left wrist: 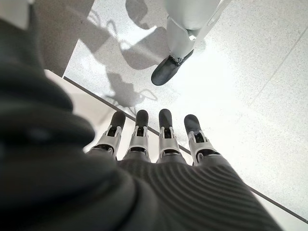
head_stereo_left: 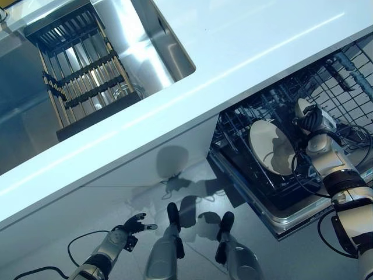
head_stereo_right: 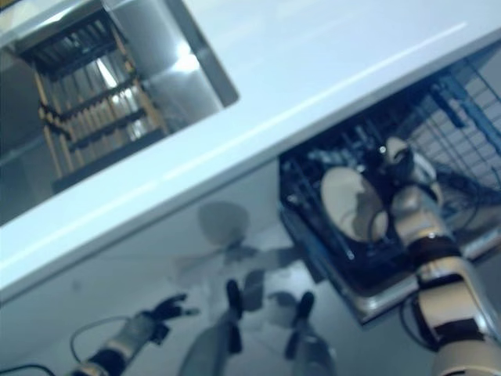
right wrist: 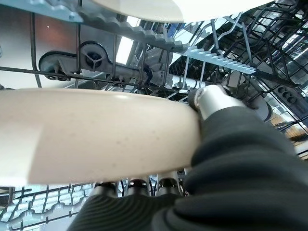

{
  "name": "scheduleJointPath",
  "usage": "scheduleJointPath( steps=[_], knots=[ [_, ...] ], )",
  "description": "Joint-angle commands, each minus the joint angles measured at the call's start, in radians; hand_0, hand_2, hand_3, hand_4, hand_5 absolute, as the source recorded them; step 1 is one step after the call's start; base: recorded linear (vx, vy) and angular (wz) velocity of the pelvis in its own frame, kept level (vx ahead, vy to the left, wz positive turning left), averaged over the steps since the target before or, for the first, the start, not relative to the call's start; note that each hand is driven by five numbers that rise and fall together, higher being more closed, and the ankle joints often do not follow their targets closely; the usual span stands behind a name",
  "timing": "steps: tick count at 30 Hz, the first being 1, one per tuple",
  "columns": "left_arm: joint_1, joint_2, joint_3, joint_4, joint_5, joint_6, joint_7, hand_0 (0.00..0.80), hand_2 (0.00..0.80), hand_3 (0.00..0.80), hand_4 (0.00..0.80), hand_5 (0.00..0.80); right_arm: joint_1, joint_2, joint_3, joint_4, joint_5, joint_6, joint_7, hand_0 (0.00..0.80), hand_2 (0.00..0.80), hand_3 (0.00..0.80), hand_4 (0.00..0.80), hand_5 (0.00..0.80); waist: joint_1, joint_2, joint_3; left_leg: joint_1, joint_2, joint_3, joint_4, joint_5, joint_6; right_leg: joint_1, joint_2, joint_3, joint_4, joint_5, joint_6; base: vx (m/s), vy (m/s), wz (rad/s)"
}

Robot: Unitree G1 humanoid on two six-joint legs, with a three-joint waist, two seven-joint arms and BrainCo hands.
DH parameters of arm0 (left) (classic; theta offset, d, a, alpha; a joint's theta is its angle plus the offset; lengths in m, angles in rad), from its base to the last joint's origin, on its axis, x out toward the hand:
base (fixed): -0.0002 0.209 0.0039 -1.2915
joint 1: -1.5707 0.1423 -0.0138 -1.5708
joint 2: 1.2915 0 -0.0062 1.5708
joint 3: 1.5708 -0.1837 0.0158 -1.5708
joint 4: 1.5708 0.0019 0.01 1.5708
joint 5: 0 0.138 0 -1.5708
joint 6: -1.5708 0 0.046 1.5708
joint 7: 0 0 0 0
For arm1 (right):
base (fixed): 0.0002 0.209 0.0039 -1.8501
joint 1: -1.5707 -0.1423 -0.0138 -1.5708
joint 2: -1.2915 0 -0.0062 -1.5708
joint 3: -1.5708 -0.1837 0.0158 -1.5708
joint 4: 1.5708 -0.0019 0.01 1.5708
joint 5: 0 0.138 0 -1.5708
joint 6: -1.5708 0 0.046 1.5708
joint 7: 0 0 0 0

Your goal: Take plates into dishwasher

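Observation:
A cream plate [head_stereo_left: 270, 147] stands on edge in the pulled-out lower rack [head_stereo_left: 344, 81] of the dishwasher, below the counter at the right. My right hand [head_stereo_left: 312, 119] is on a second plate, to the right of that one. In the right wrist view its thumb [right wrist: 214, 100] lies on one face of the plate [right wrist: 96, 134] and its fingers [right wrist: 137, 185] curl under the other, so it is shut on the plate. My left hand [head_stereo_left: 133, 226] hangs low over the floor, open, its fingers [left wrist: 166, 134] straight and holding nothing.
A white counter [head_stereo_left: 245, 52] runs across the view above the dishwasher. A steel sink [head_stereo_left: 145, 46] with a dark slatted drying rack [head_stereo_left: 81, 70] is set in it at the upper left. The dishwasher's open front edge [head_stereo_left: 285, 224] juts out over the grey floor.

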Motion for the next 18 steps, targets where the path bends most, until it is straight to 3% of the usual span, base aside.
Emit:
scheduleJointPath(
  steps=[1, 3, 6, 8, 10, 12, 18],
  knots=[
    [-0.048, 0.005, -0.045, 0.022, 0.001, 0.000, -0.005, 0.000, 0.000, 0.000, 0.000, 0.000, -0.043, 0.019, 0.033, 0.029, 0.044, -0.029, -0.017, 0.800, 0.800, 0.800, 0.800, 0.800, 0.019, -0.011, 0.012, 0.006, -0.056, 0.021, -0.005, -0.087, 0.053, -0.103, 0.010, 0.019, 0.215, -0.171, -0.064, 0.000, 0.000, 0.00],
    [-0.047, 0.004, -0.045, 0.027, 0.002, -0.003, -0.004, 0.000, 0.000, 0.000, 0.000, 0.000, -0.040, 0.017, 0.030, 0.032, 0.050, -0.034, -0.020, 0.800, 0.800, 0.800, 0.800, 0.800, 0.018, -0.013, 0.010, 0.010, -0.056, 0.023, -0.005, -0.088, 0.053, -0.099, 0.010, 0.020, 0.214, -0.173, -0.064, 0.000, 0.000, 0.00],
    [-0.046, 0.005, -0.043, 0.026, 0.003, -0.003, -0.002, 0.000, 0.000, 0.000, 0.000, 0.000, -0.030, 0.016, 0.024, 0.021, 0.054, -0.028, -0.031, 0.609, 0.609, 0.609, 0.609, 0.609, 0.018, -0.016, 0.007, 0.012, -0.054, 0.024, -0.005, -0.089, 0.054, -0.096, 0.011, 0.018, 0.213, -0.172, -0.063, 0.000, 0.000, 0.00],
    [-0.045, 0.003, -0.043, 0.026, 0.002, 0.000, 0.001, 0.000, 0.000, 0.000, 0.000, 0.000, -0.023, 0.015, 0.020, 0.014, 0.056, -0.026, -0.038, 0.562, 0.562, 0.562, 0.562, 0.562, 0.016, -0.018, 0.005, 0.015, -0.054, 0.026, -0.005, -0.089, 0.053, -0.094, 0.011, 0.018, 0.212, -0.172, -0.063, 0.000, 0.000, 0.00],
    [-0.045, 0.003, -0.042, 0.031, 0.001, -0.001, 0.001, 0.000, 0.000, 0.000, 0.000, 0.000, -0.017, 0.013, 0.013, 0.010, 0.056, -0.025, -0.042, 0.345, 0.345, 0.345, 0.345, 0.345, 0.014, -0.021, 0.002, 0.019, -0.052, 0.028, -0.005, -0.090, 0.052, -0.088, 0.012, 0.019, 0.207, -0.170, -0.063, 0.000, 0.000, 0.00],
    [-0.042, 0.003, -0.041, 0.032, 0.003, -0.003, 0.000, 0.000, 0.000, 0.000, 0.000, 0.000, -0.012, 0.010, 0.009, 0.008, 0.058, -0.028, -0.053, 0.000, 0.000, 0.000, 0.000, 0.000, 0.014, -0.022, 0.001, 0.023, -0.051, 0.030, -0.005, -0.091, 0.052, -0.082, 0.013, 0.019, 0.204, -0.169, -0.062, 0.000, 0.000, 0.00],
    [-0.038, 0.006, -0.038, 0.029, 0.004, -0.002, -0.001, 0.000, 0.000, 0.000, 0.000, 0.000, -0.006, 0.007, 0.001, -0.006, 0.053, -0.028, -0.074, 0.000, 0.000, 0.000, 0.000, 0.000, 0.013, -0.026, -0.002, 0.031, -0.050, 0.033, -0.005, -0.093, 0.052, -0.072, 0.014, 0.020, 0.197, -0.168, -0.061, 0.000, 0.000, 0.00]
  ],
)
